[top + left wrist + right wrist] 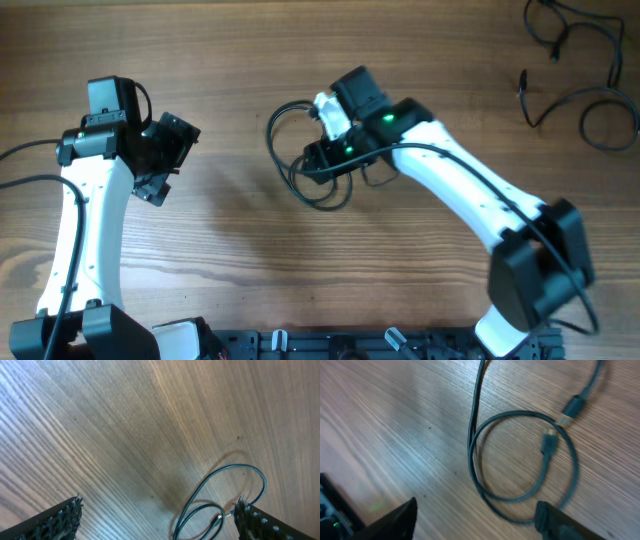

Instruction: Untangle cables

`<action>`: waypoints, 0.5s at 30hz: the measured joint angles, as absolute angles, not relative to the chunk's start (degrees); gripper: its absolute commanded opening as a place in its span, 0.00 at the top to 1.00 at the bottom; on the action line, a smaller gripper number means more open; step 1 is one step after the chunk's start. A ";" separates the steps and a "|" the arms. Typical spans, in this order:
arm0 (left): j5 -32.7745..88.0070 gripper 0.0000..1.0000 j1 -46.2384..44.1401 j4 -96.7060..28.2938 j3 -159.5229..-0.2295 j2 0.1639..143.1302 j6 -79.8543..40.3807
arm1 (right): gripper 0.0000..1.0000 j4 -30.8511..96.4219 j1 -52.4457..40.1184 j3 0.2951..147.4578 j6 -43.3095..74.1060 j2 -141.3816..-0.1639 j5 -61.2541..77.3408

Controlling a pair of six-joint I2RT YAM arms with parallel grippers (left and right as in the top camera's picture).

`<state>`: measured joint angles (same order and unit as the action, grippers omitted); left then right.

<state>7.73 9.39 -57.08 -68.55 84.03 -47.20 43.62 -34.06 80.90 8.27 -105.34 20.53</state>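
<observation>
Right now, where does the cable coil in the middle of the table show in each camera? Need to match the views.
Overhead: the cable coil is at the centre of the picture.
Left wrist: lower right, with loops running off the bottom edge.
Right wrist: centre, a round loop with a plug lying inside it.
Shared landmark: the wood-grain table under the coil, seen in all three.

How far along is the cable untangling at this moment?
Done, apparently: some cables lie spread out at the far right corner. In hand: the right end effector hovers open over the middle tangle, gripping nothing. Still to do: pulling those loops apart; the left end effector is open and empty.
</observation>
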 measured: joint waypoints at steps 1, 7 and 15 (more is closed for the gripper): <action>7.73 0.00 9.39 -57.08 -68.55 84.03 -47.20 | 0.40 42.54 -35.20 80.90 8.51 -107.68 20.36; 7.70 0.00 9.39 -57.23 -68.55 84.03 -47.20 | 0.60 36.73 -40.62 80.71 8.84 -118.52 19.64; 7.70 0.00 9.39 -57.23 -68.55 84.03 -47.20 | 0.89 33.63 -40.69 80.66 11.99 -119.59 19.38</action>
<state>7.70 9.39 -57.23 -68.55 84.03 -47.20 33.63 -40.69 80.66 11.99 -119.59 19.38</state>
